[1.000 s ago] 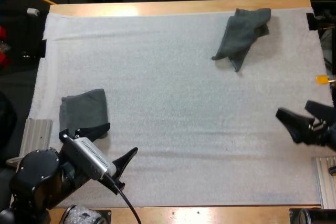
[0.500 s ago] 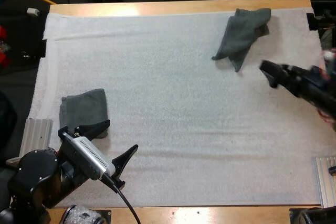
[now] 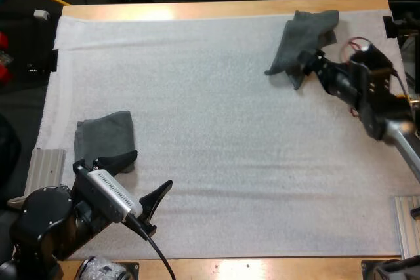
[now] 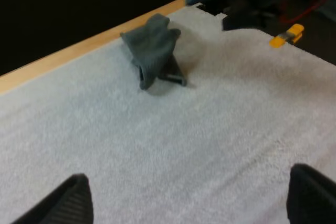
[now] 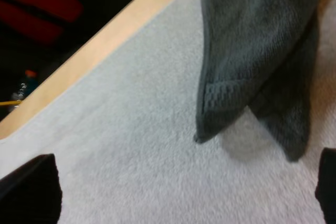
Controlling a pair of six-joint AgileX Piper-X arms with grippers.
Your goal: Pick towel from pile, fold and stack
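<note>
Upper right, crumpled towel (image 3: 312, 31): soft, limp (light too); pinch its lower-left corner.
Your right gripper (image 3: 306, 63), left gripper (image 3: 152, 172): spread, empty.

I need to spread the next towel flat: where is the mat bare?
Bare: the middle of the mat, between the folded towel beside the left gripper and the crumpled towel; also its far left corner. Crowded: at the crumpled towel, where the open right gripper is.

Wooden table (image 3: 223, 8), white mat (image 3: 216, 149) on top; darkness beyond far edge.
</note>
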